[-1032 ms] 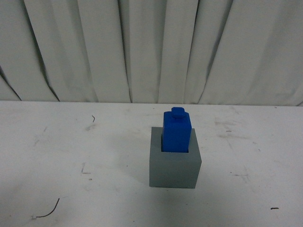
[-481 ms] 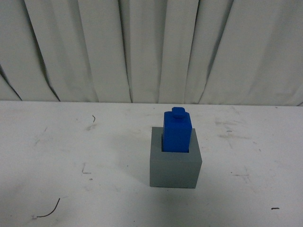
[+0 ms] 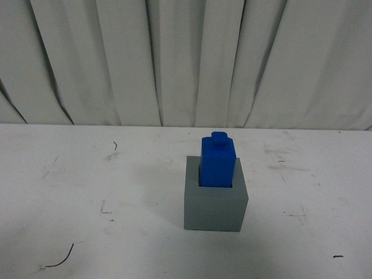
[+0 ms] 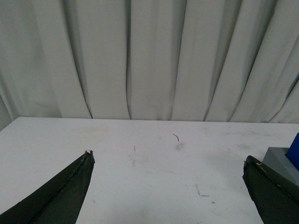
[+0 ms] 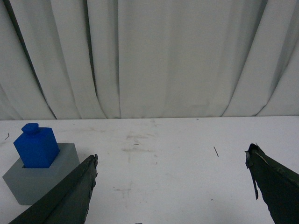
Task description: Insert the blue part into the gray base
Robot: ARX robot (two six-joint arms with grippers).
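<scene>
Blue part (image 3: 217,164) upright in gray base (image 3: 214,205), unlabelled, both pincers (image 4: 168,161) (image 5: 172,161) apart, empty

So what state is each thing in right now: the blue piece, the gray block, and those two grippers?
blue part: upright, seated in the gray base's recess, top half sticking out.
gray base: resting on the table, holding the blue part.
left gripper: open, empty.
right gripper: open, empty.

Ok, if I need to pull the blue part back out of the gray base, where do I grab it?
Grip the blue part on the flat side faces of its exposed upper half, coming straight down from above. It stands upright in the gray base, whose walls hide the lower half; the top knob looks too small to pinch.
</scene>
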